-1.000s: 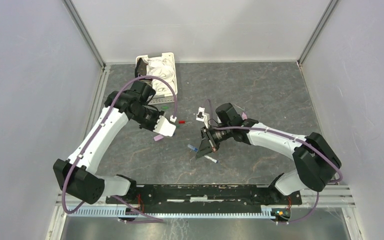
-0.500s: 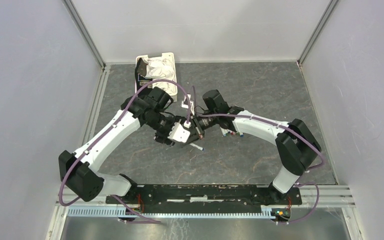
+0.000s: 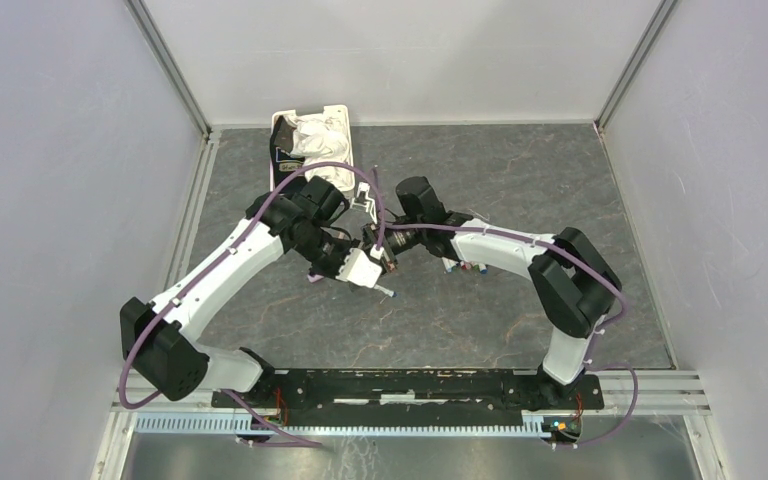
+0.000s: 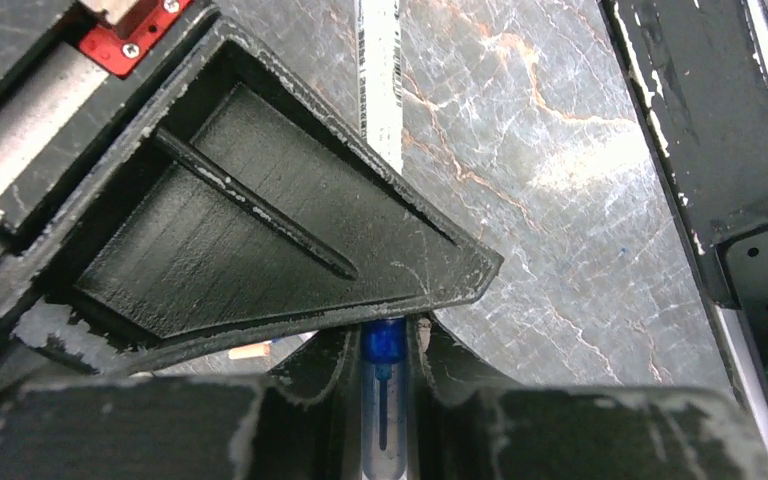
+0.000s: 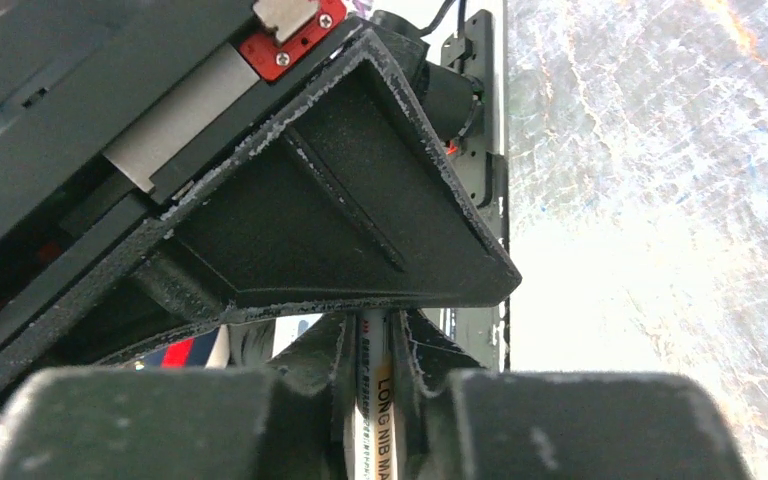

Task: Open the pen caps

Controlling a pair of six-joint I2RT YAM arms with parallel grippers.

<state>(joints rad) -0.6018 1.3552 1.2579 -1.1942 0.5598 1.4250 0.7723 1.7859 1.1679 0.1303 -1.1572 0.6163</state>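
- A dark grey counter [image 3: 520, 180], marbled with pale and rusty veins, spreads beneath the jaws and all round them.
- Far beyond the jaws, a plain white back wall [image 3: 400, 50] closes the space.
- Well to the left of the jaws stands a pale grey left panel [image 3: 50, 200], and well to their right a matching right panel [image 3: 740, 200].
- Aluminium posts [image 3: 170, 70] rise at the two far corners.
- A slotted metal rail [image 3: 410, 425] edges the near side, behind the jaws.
- In the right wrist view, a white glare [image 5: 610, 300] washes out the counter just right of the jaws.
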